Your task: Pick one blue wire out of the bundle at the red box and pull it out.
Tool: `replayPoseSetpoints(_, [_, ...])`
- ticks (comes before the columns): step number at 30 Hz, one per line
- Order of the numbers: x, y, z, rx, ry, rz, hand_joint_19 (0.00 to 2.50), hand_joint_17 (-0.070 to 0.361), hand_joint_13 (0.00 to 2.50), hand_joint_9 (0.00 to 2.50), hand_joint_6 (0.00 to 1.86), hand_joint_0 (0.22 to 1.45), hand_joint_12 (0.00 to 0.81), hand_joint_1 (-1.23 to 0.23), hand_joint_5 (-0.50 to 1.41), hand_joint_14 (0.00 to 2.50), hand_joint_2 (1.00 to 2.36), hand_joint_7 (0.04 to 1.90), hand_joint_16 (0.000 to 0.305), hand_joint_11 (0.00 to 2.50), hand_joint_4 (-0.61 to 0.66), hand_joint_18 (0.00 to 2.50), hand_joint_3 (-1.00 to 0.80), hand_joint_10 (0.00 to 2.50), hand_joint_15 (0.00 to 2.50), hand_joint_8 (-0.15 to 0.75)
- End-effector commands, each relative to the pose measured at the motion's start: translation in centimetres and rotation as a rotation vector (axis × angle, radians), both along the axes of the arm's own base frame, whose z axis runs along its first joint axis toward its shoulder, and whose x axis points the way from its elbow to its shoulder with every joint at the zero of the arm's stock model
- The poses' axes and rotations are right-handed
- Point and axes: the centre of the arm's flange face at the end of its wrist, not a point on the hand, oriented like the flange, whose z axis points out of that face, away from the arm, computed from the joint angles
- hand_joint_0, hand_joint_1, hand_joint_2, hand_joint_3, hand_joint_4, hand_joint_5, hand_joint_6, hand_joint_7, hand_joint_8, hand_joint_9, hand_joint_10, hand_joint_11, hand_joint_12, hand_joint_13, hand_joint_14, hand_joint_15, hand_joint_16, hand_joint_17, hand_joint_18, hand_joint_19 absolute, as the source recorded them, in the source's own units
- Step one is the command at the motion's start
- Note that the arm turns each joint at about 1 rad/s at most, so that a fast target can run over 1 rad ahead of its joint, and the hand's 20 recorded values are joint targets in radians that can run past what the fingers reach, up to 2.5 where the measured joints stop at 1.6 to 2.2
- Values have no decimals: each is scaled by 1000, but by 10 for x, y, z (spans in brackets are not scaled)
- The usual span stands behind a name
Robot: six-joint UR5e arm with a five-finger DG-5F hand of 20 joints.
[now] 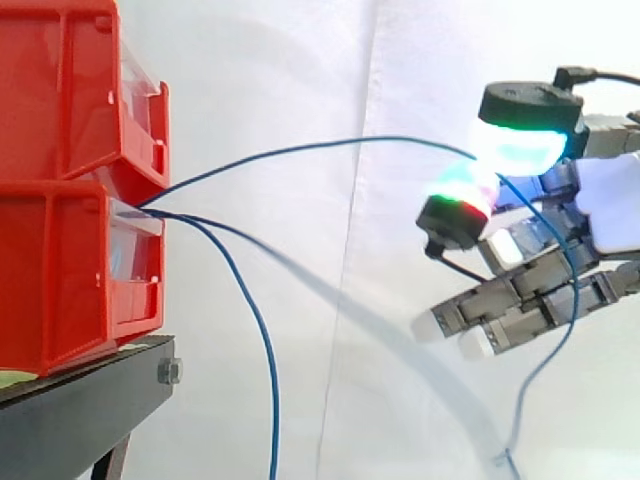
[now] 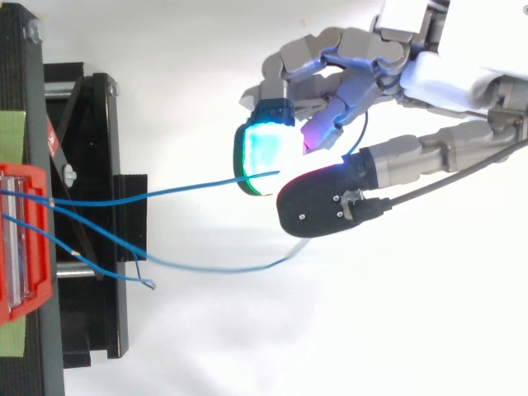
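Observation:
Two red bins are stacked at the left, the upper bin [image 1: 60, 90] on the lower bin [image 1: 50, 280], whose front also shows from above [image 2: 25, 239]. Several thin blue wires come out of the gap between them. One blue wire [image 1: 330, 143] [image 2: 181, 190] arcs across to my hand [image 1: 610, 205] [image 2: 462, 70], which is well right of the bins. There it is pinched between a cyan-glowing fingertip [image 2: 264, 148] and the thumb. Past the pinch its tail droops down in front of the hand. The other fingers are loosely curled below.
A second blue wire [image 1: 268, 370] hangs from the bins toward the floor. Seen from above, another wire [image 2: 206, 268] sags to the right and a short one ends in a small loop [image 2: 148, 285]. The bins sit on a black stand [image 1: 90, 400] before the white curtain.

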Motion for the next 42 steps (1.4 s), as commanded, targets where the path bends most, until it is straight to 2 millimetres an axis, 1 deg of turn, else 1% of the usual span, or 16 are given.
replayPoseSetpoints(1, [6, 2, 5, -13, -48, 1, 186, 153, 283, 823, 847, 566, 424, -832, -82, 2, 1017, 1318, 68, 424, 79, 253, -87, 15, 31, 311])
replayPoseSetpoints(11, [7, 7, 6, -66, -43, 11, 202, 154, 290, 857, 845, 565, 428, -831, -82, 0, 1017, 1330, 69, 495, 82, 251, -87, 17, 47, 312])
replayPoseSetpoints(23, [9, 9, 7, -75, -57, 14, 176, 161, 302, 871, 846, 568, 443, -842, -78, 2, 1014, 1311, 72, 486, 76, 276, -68, 16, 44, 318])
replayPoseSetpoints(28, [9, 8, 6, -75, -55, 12, 173, 162, 296, 875, 845, 572, 434, -848, -77, 0, 1012, 1300, 72, 479, 70, 263, -78, 19, 48, 305])
replayPoseSetpoints(37, [9, 9, 7, -75, -57, 14, 176, 158, 384, 908, 845, 580, 419, -859, -73, 4, 1010, 1304, 70, 485, 59, 284, -69, 18, 104, 291])
replayPoseSetpoints(42, [9, 8, 6, -75, -54, 12, 164, 153, 410, 907, 848, 581, 402, -860, -72, 4, 1010, 1264, 68, 490, 42, 252, -72, 16, 120, 282])
